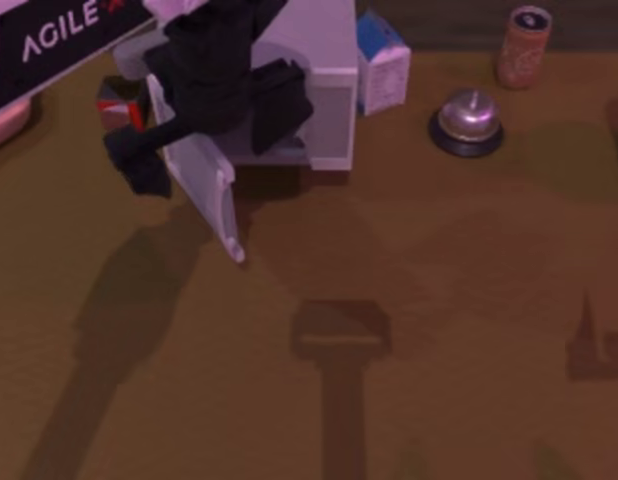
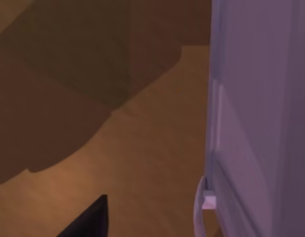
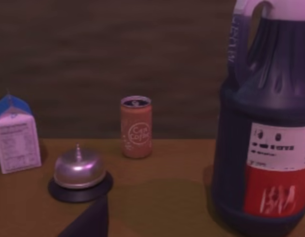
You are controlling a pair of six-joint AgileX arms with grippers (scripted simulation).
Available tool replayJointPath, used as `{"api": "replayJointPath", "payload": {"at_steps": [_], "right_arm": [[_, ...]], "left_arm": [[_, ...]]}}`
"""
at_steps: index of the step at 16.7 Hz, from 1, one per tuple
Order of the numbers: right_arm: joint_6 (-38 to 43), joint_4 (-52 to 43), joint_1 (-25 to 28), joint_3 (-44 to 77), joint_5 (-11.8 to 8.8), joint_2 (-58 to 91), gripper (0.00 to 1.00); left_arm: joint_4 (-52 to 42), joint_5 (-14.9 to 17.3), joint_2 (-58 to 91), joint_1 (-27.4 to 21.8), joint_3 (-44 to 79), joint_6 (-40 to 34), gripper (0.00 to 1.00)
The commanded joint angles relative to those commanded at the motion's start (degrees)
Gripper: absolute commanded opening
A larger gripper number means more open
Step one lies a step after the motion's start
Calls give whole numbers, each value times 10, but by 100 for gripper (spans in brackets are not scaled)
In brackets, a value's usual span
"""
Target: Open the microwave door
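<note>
The white microwave (image 1: 324,50) stands at the table's back, left of centre. The microwave door (image 1: 199,170) is swung out toward the front left, its handle end (image 1: 234,240) nearest the front. My left arm reaches over the microwave, and my left gripper (image 1: 139,170) straddles the door. In the left wrist view the door (image 2: 261,123) fills one side with its handle (image 2: 198,210) close by. One dark finger (image 2: 91,222) shows well apart from the handle, so the gripper is open. My right gripper (image 3: 152,232) is parked, out of the top view, open.
A blue-and-white milk carton (image 1: 382,60) stands right beside the microwave. A service bell (image 1: 467,120) and an orange can (image 1: 522,45) sit at the back right. A big dark jug (image 3: 263,128) stands close to my right gripper. A red box (image 1: 117,100) lies left of the microwave.
</note>
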Motion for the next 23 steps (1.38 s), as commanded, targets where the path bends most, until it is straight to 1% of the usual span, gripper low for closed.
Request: {"api": "replayJointPath", "payload": {"at_steps": [1,14,15,23], "right_arm": [[0,0,0,0,0,0,100],[0,0,0,0,0,0,100],[0,0,0,0,0,0,100],[0,0,0,0,0,0,100]], "left_arm": [[0,0,0,0,0,0,100],[0,0,0,0,0,0,2],[0,0,0,0,0,0,0],[0,0,0,-2,0,0,0]]}}
